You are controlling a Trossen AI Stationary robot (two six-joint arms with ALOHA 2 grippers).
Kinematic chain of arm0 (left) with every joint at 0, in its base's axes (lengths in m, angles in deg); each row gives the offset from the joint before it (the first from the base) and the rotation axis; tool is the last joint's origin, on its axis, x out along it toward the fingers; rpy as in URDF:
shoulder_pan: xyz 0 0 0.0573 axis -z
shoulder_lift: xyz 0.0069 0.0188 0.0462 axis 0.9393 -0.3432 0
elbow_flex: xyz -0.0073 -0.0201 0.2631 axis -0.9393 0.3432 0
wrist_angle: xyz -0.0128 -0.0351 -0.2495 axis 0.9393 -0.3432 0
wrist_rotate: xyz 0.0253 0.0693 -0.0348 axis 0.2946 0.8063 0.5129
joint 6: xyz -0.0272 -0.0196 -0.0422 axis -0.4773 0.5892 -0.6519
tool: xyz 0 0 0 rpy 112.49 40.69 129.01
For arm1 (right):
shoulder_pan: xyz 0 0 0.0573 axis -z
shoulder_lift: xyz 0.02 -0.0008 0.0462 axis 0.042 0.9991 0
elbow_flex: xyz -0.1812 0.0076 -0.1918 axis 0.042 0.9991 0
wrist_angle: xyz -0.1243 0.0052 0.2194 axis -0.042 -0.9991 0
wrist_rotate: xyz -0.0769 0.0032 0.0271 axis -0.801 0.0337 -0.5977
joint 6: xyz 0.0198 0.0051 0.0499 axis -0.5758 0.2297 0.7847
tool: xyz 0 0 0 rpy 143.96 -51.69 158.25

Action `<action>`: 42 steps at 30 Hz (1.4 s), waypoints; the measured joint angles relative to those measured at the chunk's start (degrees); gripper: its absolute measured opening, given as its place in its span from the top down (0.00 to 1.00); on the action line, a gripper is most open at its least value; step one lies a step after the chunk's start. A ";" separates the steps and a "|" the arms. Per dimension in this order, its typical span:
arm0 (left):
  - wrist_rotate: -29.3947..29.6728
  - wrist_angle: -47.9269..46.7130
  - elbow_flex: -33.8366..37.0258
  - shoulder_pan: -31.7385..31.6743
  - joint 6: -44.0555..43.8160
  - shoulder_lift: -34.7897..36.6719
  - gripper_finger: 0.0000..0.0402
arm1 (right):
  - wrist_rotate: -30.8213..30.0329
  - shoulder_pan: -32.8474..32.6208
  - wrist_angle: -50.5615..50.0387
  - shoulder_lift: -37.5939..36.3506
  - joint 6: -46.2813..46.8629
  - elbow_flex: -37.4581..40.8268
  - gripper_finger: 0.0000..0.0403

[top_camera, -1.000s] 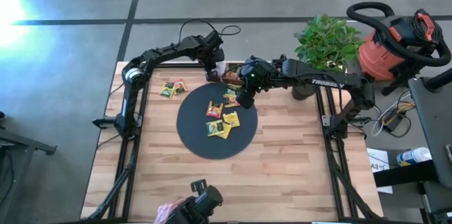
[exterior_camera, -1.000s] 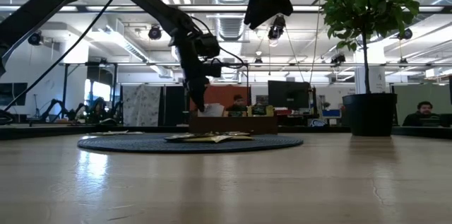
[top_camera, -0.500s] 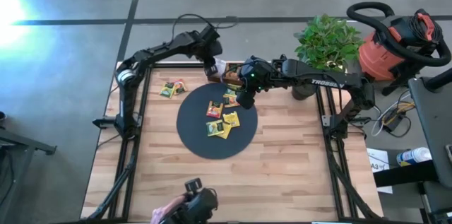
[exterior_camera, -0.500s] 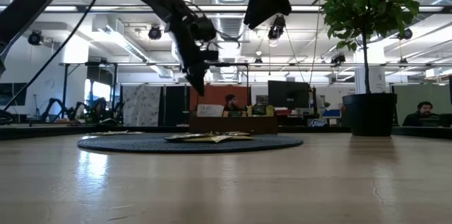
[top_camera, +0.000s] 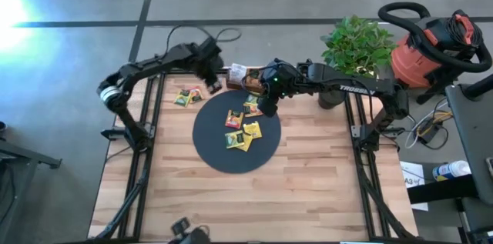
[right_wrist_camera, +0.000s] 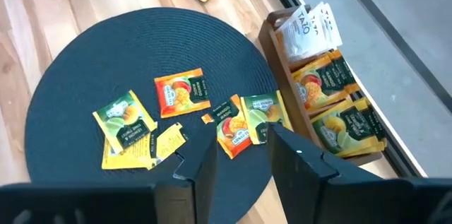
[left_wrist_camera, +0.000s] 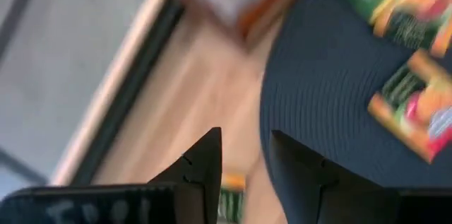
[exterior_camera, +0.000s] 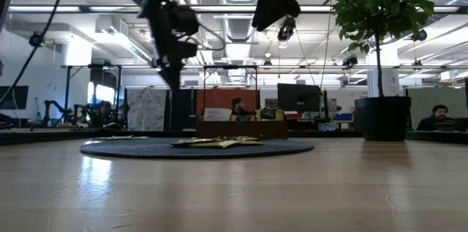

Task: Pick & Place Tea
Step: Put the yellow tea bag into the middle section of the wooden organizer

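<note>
1. The left gripper (top_camera: pixel 213 86) sits in the upper centre-left of the high view, raised above the table (top_camera: pixel 308 190), between the loose packets and the wooden tray.
2. In the left wrist view the two dark fingers (left_wrist_camera: pixel 201 171) stand slightly apart with a narrow gap, and nothing lies between them.
3. The right gripper (top_camera: pixel 266 109) is in the upper middle of the high view, above the upper right edge of the black mat (top_camera: pixel 223 155).
4. In the right wrist view its fingers (right_wrist_camera: pixel 201 171) are parted to a moderate gap and hold nothing.
5. In the low view both grippers hang well clear of the table surface, the left one (exterior_camera: pixel 172 78) at upper left and the right one (exterior_camera: pixel 265 20) at top centre.
6. Tea packets (right_wrist_camera: pixel 182 91) lie scattered on the upper right part of the mat: green, orange and yellow squares, some overlapping.
7. Two more packets (top_camera: pixel 187 96) lie on the bare wood to the upper left of the mat.
8. The wooden tray (right_wrist_camera: pixel 279 65) stands just beyond the mat's upper right edge and holds further packets in its compartments, with white ones at one end.
9. A potted plant (top_camera: pixel 356 44) stands at the upper right of the table.
</note>
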 joint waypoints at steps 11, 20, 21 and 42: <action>-26.36 12.94 26.05 3.90 -11.10 13.81 0.71 | 6.05 1.11 5.68 0.00 0.72 2.90 0.69; -18.12 38.41 36.43 20.75 -10.89 15.08 0.72 | 12.66 2.97 8.28 0.91 10.66 8.88 0.70; -16.39 41.10 36.98 21.61 -10.85 14.49 0.72 | 13.34 2.97 9.32 1.32 11.55 9.56 0.69; -10.42 47.78 37.53 21.71 -12.44 0.84 0.72 | 21.21 2.27 30.98 5.05 32.24 22.30 0.67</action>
